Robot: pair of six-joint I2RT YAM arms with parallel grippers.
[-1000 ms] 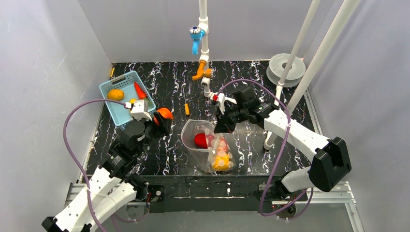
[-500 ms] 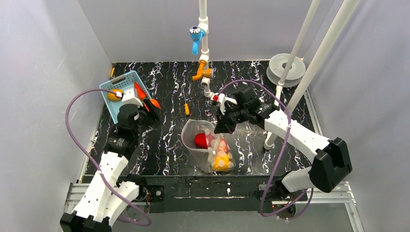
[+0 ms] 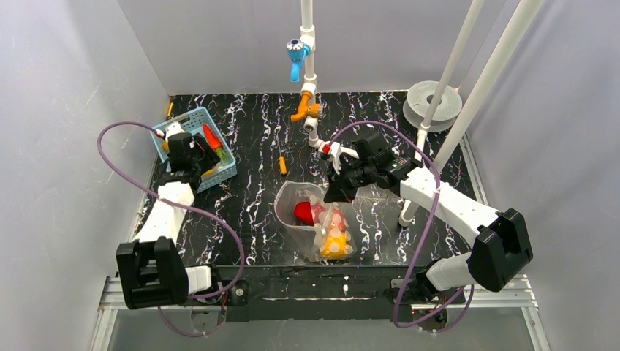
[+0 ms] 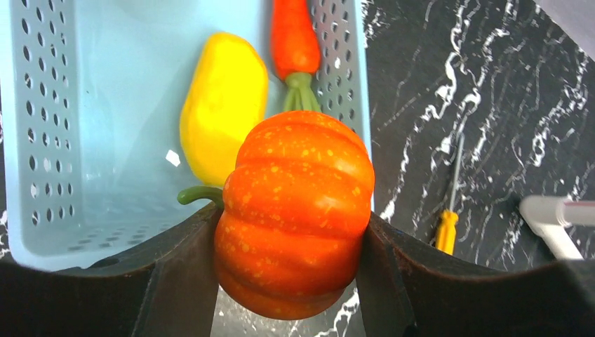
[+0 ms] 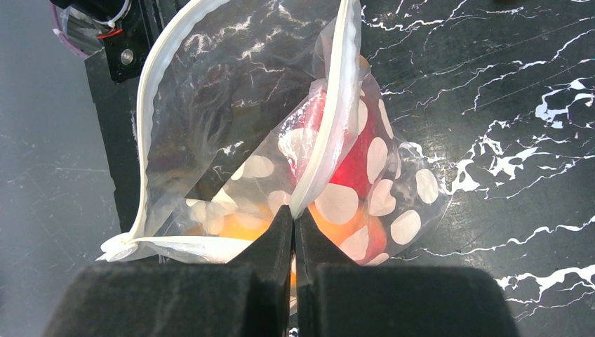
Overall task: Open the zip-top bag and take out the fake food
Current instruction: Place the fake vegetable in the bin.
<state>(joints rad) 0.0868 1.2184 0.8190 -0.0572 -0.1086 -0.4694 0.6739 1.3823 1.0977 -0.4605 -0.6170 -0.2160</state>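
The zip-top bag (image 3: 314, 216) lies open near the table's front, clear with white dots. Fake food shows inside it: a red piece (image 3: 303, 213) and a yellow-orange piece (image 3: 335, 241). My right gripper (image 5: 293, 217) is shut on the bag's white zip rim (image 5: 330, 133), holding the mouth up. My left gripper (image 4: 291, 216) is shut on an orange pumpkin (image 4: 295, 210) at the near rim of the blue basket (image 4: 70, 105). In that basket lie a yellow oblong piece (image 4: 223, 105) and a carrot (image 4: 295, 38). In the top view the left gripper (image 3: 199, 155) is over the basket (image 3: 228, 162).
An orange-handled screwdriver (image 3: 282, 164) lies between basket and bag. White piping with a blue valve (image 3: 296, 51) and an orange valve (image 3: 303, 111) stands at the back centre. Two slanted white poles (image 3: 453, 131) and a grey spool (image 3: 431, 102) occupy the right.
My left arm has swung back and left from the basket's edge to over the basket, carrying the pumpkin. The right gripper and the bag have stayed put.
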